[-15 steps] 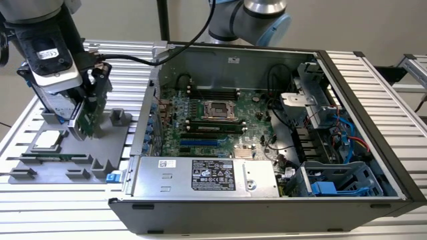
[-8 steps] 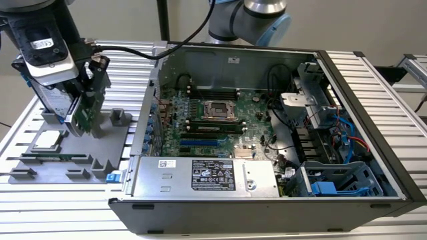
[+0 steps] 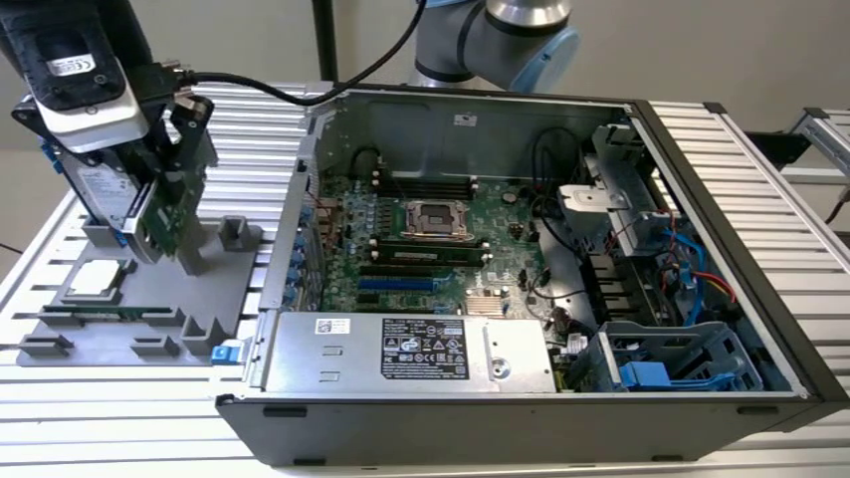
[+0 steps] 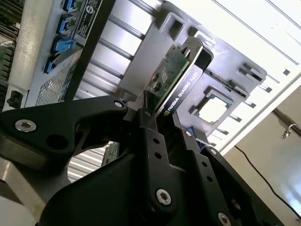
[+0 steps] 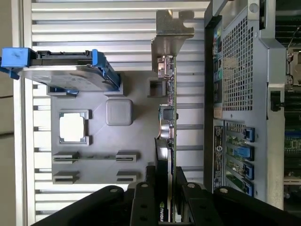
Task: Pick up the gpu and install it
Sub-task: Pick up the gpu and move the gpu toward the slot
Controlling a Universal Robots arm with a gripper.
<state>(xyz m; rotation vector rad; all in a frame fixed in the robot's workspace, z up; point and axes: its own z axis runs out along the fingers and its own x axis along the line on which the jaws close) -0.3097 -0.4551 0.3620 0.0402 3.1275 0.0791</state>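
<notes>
The gpu [image 3: 162,227] is a green card with a black shroud, standing upright on edge over the grey fixture tray [image 3: 199,299] at the exterior view's left. My gripper [image 3: 159,194] comes down on it from above and is shut on the gpu. In the first wrist view my gripper [image 5: 165,181] has a finger on each face of the gpu [image 5: 168,117], and the silver bracket [image 5: 171,30] is at the card's far end. In the second wrist view my gripper [image 4: 162,115] clamps the gpu [image 4: 175,77] in the same way. Whether the card is clear of its holder I cannot tell.
A silver hard drive with blue rails [image 5: 66,70] stands on the tray beside the card, and a square processor chip [image 5: 73,127] lies in a pocket. The open computer case [image 3: 743,289] sits to the exterior view's right, its motherboard [image 3: 425,249] with blue slots [image 3: 398,284] exposed.
</notes>
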